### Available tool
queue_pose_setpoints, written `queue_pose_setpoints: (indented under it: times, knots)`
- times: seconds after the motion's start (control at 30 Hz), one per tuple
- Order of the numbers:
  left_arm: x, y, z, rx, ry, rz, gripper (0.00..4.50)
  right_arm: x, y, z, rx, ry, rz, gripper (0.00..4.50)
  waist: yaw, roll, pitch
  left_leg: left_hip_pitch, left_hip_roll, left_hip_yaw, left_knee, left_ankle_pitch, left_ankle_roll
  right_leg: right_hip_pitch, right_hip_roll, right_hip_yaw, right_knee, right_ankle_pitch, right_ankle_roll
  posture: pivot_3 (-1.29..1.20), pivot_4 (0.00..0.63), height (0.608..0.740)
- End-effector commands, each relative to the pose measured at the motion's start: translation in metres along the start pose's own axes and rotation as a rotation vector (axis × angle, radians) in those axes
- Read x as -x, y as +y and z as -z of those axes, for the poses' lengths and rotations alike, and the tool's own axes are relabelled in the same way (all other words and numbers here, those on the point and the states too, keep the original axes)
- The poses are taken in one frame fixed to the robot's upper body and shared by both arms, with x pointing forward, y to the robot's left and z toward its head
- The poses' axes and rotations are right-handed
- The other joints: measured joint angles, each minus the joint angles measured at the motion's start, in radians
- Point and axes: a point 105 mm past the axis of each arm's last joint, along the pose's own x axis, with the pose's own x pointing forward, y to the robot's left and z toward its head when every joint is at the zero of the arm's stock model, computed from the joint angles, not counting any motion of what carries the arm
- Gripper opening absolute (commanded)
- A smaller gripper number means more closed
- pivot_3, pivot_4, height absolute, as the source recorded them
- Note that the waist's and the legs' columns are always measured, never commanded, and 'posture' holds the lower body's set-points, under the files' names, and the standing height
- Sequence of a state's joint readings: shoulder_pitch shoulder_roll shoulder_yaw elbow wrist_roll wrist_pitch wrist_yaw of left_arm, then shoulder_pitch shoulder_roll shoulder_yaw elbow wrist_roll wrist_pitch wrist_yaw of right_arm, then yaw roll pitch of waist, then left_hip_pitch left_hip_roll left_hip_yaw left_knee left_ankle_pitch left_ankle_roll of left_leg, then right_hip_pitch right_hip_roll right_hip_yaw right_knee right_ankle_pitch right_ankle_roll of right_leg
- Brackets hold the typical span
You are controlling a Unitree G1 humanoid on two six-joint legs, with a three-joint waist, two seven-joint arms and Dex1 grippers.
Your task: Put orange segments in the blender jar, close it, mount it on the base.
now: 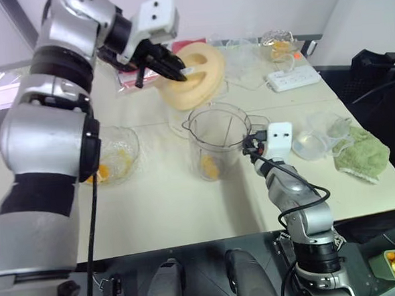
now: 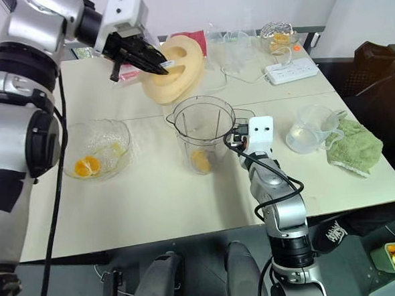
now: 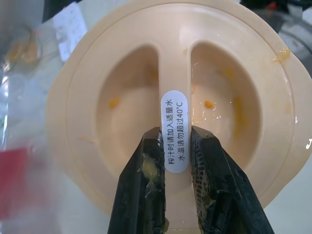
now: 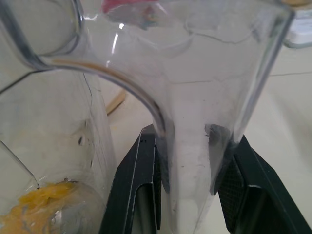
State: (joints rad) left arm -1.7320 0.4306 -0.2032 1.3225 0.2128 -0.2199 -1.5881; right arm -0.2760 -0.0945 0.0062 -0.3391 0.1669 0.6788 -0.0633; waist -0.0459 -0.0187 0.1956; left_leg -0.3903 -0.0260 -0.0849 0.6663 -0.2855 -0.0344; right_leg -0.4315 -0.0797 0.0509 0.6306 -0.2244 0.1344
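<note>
Left gripper (image 3: 176, 161) is clamped on the central grip bar of the cream lid (image 1: 196, 73), one black finger (image 3: 146, 185) on each side of the labelled bar, so the lid hangs tilted, its hollow face toward the wrist camera. It is held in the air above the table's (image 1: 167, 203) far half, just behind and above the blender jar's (image 1: 218, 138) open mouth (pulp flecks on the lid and on the finger pads). My read: the pinch on the bar lets the lid come down rim-first onto the jar, which is the closing step.

Right gripper (image 4: 187, 161) is closed around the jar's clear handle; the wrist view shows the handle strip running between its two fingers (image 4: 141, 195). The arm comes in low from the near edge, gripper about level. Probably a bracing hold, so the jar won't slide or tip when the lid is pressed on.

The jar stands upright near the table's middle, with orange segments (image 1: 209, 166) already at its bottom. More segments (image 2: 86, 166) are left in the crinkled clear bowl (image 2: 116, 136) toward the left edge, so loading looks partly or fully done; can't tell which.

Measuring cup (image 2: 312, 129) and green cloth (image 2: 356, 150) sit near the right edge, clear of both arms. Power strip (image 2: 291, 70) is at the far right corner. I can't pick out the blender base from here.
</note>
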Motion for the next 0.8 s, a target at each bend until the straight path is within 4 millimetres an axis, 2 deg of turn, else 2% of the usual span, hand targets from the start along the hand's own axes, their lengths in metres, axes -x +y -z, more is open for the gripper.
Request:
queue_pose_setpoints:
  times: [0.03,0.3,0.47,0.8]
  knots:
    - [-0.008,0.003,-0.022,-0.085,-0.017,0.027,0.23,0.006,0.014,-0.031,0.032,-0.112,-0.049,0.9,0.001,0.0,0.0,0.0,0.0,0.0,0.0,0.0,0.0,0.0,0.0,0.0,0.0,0.0,0.0,0.0,0.15,0.74]
    - [-0.046,-0.012,-0.033,-0.161,-0.026,0.158,0.23,0.011,0.011,-0.025,0.094,-0.095,-0.041,0.9,0.001,0.0,0.0,0.0,0.0,0.0,0.0,0.0,0.0,0.0,0.0,0.0,0.0,0.0,0.0,0.0,0.15,0.74]
    - [-0.064,-0.025,-0.019,-0.17,0.021,0.235,0.23,0.014,0.006,-0.023,0.085,-0.093,-0.008,0.9,0.0,0.0,0.0,0.0,0.0,0.0,0.0,0.0,0.0,0.0,0.0,0.0,0.0,0.0,0.0,0.0,0.15,0.74]
    - [-0.074,-0.048,0.009,-0.17,0.076,0.339,0.23,0.016,-0.003,-0.016,0.077,-0.078,0.026,0.9,0.002,0.001,-0.001,0.001,0.0,0.0,0.0,0.0,0.0,0.001,0.0,0.001,0.0,0.0,0.0,0.0,0.15,0.74]
